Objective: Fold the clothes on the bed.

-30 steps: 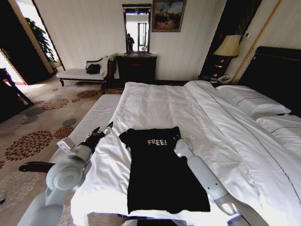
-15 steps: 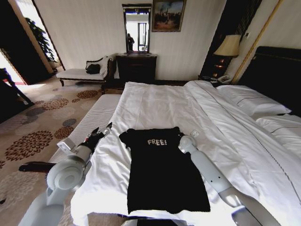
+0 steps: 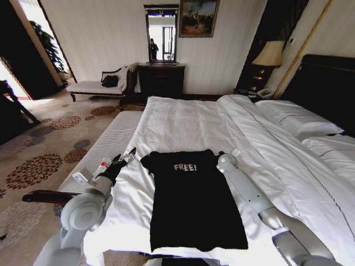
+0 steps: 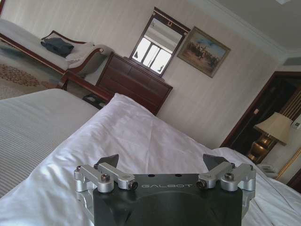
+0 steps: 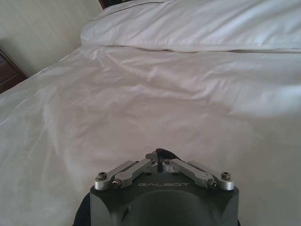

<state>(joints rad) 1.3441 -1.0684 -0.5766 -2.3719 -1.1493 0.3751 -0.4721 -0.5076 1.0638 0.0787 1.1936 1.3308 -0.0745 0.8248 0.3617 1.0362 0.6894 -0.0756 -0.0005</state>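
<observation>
Right hand pinching T-shirt sleeve — left hand open

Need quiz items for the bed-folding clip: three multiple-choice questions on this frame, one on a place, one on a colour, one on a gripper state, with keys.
1. Where does the T-shirt lie?
A. On the bed, near its foot
B. On a pillow
C. On the carpet

2. What colour is the T-shirt?
A. White
B. Black with white lettering
C. Red

3. How do the left gripper's fingers stand?
A. Shut on the T-shirt
B. Open
C. Shut on bedding

Key: 1 A, it lies flat on the white sheet; 2 B, "FREE!" shows on the chest; 3 B, the left wrist view shows the fingertips wide apart.
</observation>
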